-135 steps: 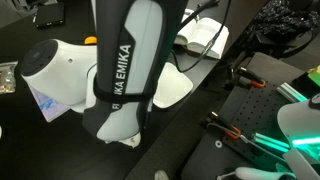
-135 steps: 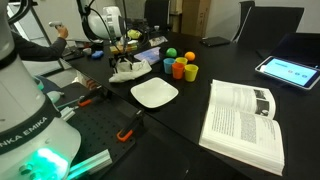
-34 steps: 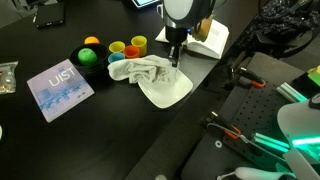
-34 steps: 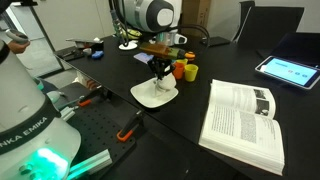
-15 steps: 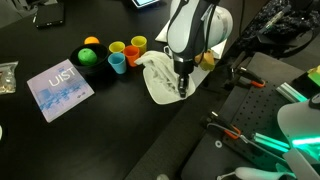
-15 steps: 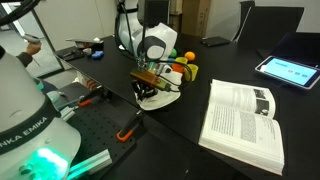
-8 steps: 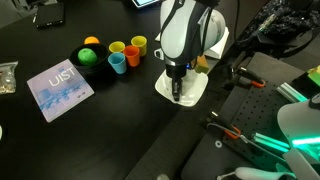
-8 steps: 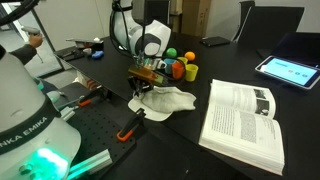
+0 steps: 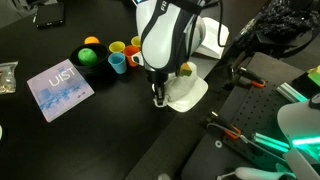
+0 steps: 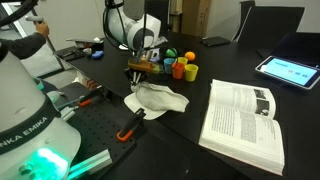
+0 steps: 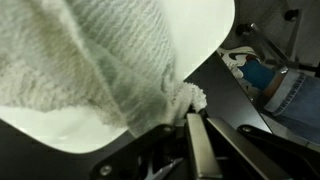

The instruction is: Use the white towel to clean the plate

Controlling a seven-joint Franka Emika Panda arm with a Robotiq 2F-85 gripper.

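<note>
Pincer (image 9: 157,100) has dragged the towel (image 10: 155,98) sideways; blue booklet (image 9: 60,85) reads "UIST".

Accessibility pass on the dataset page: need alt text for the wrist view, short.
Close-up of the gripper pinching a bunched edge of the white towel, which is draped over much of a white plate. The black tabletop shows at the right, beyond the plate's rim.
</note>
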